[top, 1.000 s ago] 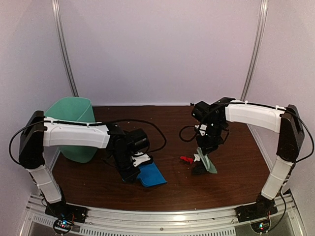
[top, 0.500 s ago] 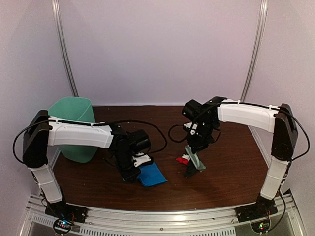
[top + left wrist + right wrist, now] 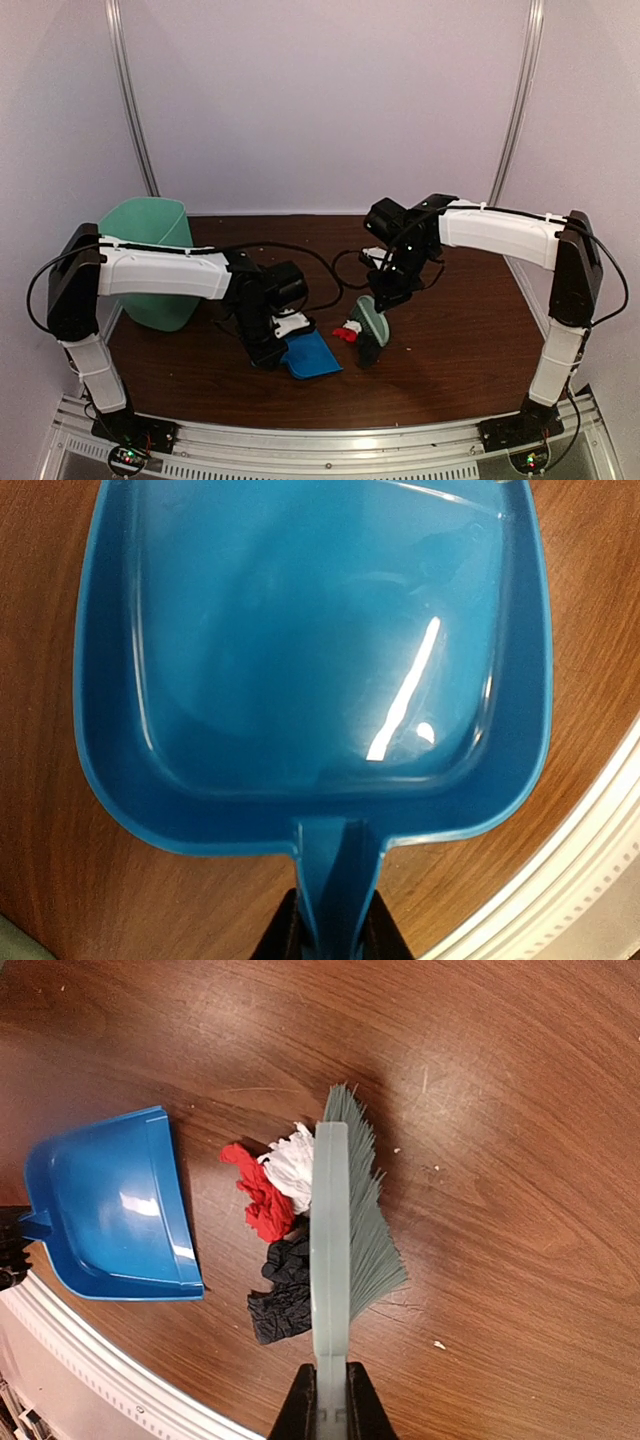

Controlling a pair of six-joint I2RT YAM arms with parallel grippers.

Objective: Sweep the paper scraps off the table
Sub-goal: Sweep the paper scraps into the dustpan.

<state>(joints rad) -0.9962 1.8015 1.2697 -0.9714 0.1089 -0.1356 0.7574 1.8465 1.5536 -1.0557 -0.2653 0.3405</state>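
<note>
My left gripper (image 3: pixel 268 345) is shut on the handle of the blue dustpan (image 3: pixel 312 354), which lies flat on the table (image 3: pixel 460 350); its pan (image 3: pixel 310 640) looks empty in the left wrist view, with my gripper (image 3: pixel 335 942) at the bottom edge. My right gripper (image 3: pixel 385 298) is shut on the pale green brush (image 3: pixel 373 320). In the right wrist view my gripper (image 3: pixel 330 1410) holds the brush (image 3: pixel 330 1220) with bristles bent right. Red (image 3: pixel 255 1195), white (image 3: pixel 293 1165) and black (image 3: pixel 283 1285) paper scraps lie against its left side, a short gap from the dustpan's open lip (image 3: pixel 180 1210).
A mint-green bin (image 3: pixel 150 260) stands at the table's back left. The silver frame edge (image 3: pixel 330 440) runs along the front. Tiny white specks (image 3: pixel 438 1344) lie on the wood right of the brush.
My right arm has swept the brush leftward and nearer, pushing the scraps towards the dustpan. The left arm and dustpan have stayed almost still.
</note>
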